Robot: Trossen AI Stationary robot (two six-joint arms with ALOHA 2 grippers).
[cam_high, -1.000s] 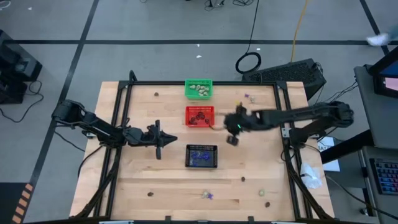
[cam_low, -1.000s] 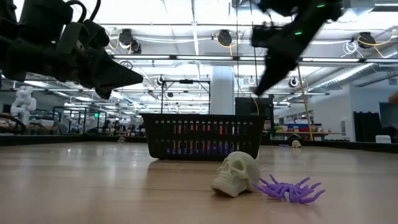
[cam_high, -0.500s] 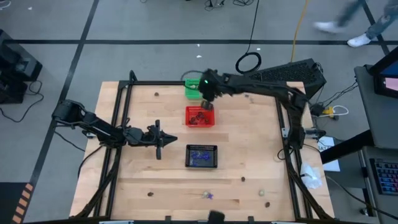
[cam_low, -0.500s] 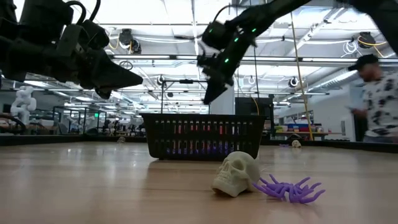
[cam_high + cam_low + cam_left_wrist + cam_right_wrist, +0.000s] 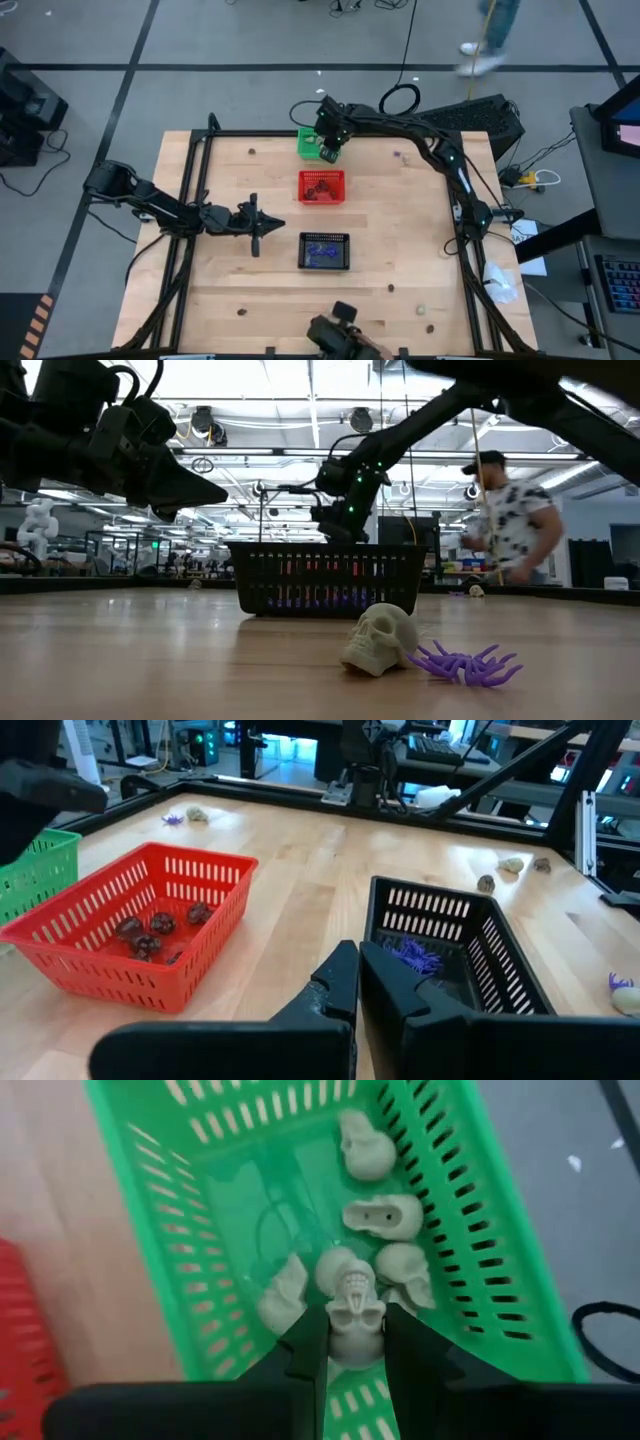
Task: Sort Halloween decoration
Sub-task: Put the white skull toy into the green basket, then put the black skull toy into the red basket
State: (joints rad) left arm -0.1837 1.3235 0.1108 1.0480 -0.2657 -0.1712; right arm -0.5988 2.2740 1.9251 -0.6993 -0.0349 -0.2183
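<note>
Right arm: a second ago we had the right gripper (image 5: 356, 1342) over the middle of the table, right of the red basket (image 5: 322, 187); half a second ago it was at the far baskets — now it hangs over the green basket (image 5: 311, 144), fingers part open around a cream skull (image 5: 355, 1313).

Meaning for the task: we judge this a grasp about to start; the skull sits above its own kind, and closing the fingers is the next step.

Green basket contents: several pale cream skulls (image 5: 366, 1143) lie jumbled on the floor of it, smooth and rounded, eye sockets dark.

Left arm: the left gripper (image 5: 357, 982) has not moved in that second; it waits between the red basket and the black basket (image 5: 456, 948), fingers pressed together on nothing.

Red basket: dark brown lumps (image 5: 160, 923), knobbly, spread across the middle.

Black basket: purple spiders (image 5: 417, 956) with thin splayed legs.

Baskets: rigid plastic mesh, slotted walls, rectangular.

Still unsorted: one cream skull trinket (image 5: 378, 641) touching a purple spider (image 5: 465, 663) near the front edge of the wooden table (image 5: 400, 250) — plus a few small pieces scattered toward the table's right side, too small for us to name.

Background: a person (image 5: 510, 525) walks beyond the table.
</note>
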